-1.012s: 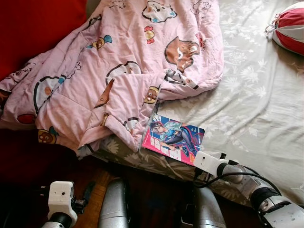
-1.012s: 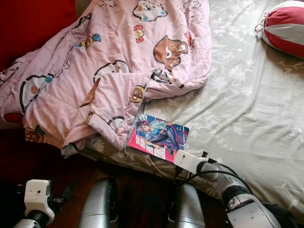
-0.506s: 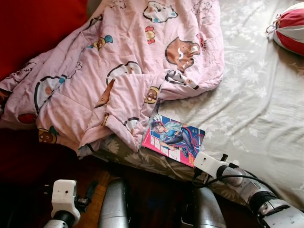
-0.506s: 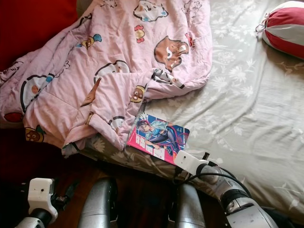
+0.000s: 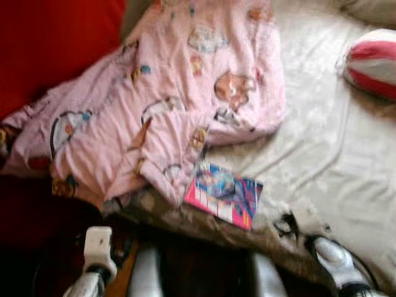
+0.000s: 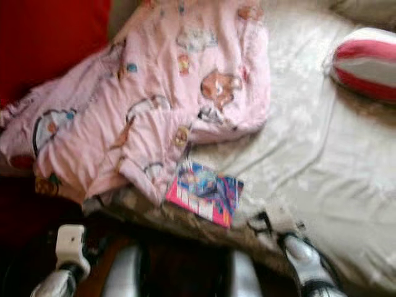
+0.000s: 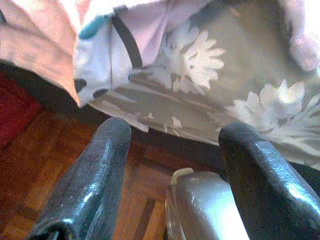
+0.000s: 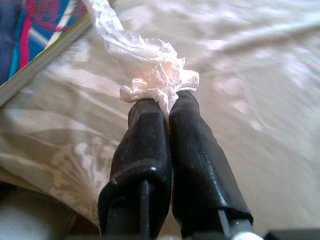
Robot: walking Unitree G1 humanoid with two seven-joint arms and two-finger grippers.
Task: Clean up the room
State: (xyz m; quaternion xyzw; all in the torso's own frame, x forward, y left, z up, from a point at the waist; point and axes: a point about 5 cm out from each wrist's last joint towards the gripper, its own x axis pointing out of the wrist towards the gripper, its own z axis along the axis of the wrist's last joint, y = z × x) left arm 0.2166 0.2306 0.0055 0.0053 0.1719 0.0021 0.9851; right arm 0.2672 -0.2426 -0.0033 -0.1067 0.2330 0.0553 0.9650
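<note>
The bed (image 5: 328,154) with its pale flowered sheet takes most of the head views, which are blurred, and its near edge runs across the lower part of them, with dark wooden floor (image 7: 30,165) below it. A pink cartoon blanket (image 5: 161,105) covers the left half of the bed and hangs over that edge, while the right half of the sheet is bare and open up to a red-and-white striped cushion (image 5: 371,68) in the far right corner. A red surface (image 5: 49,43) stands behind the blanket on the far left. A colourful magazine (image 5: 224,195) lies near the bed edge, its upper left corner touching the blanket's fold. The right gripper (image 8: 167,102) is over the sheet just beside the magazine, to its right, its two fingers pressed together on a crumpled white tissue (image 8: 155,75) at their tips. The left gripper (image 7: 172,132) is in front of the bed's edge, a little above the height of the bed top, with its fingers wide apart and nothing between them.
</note>
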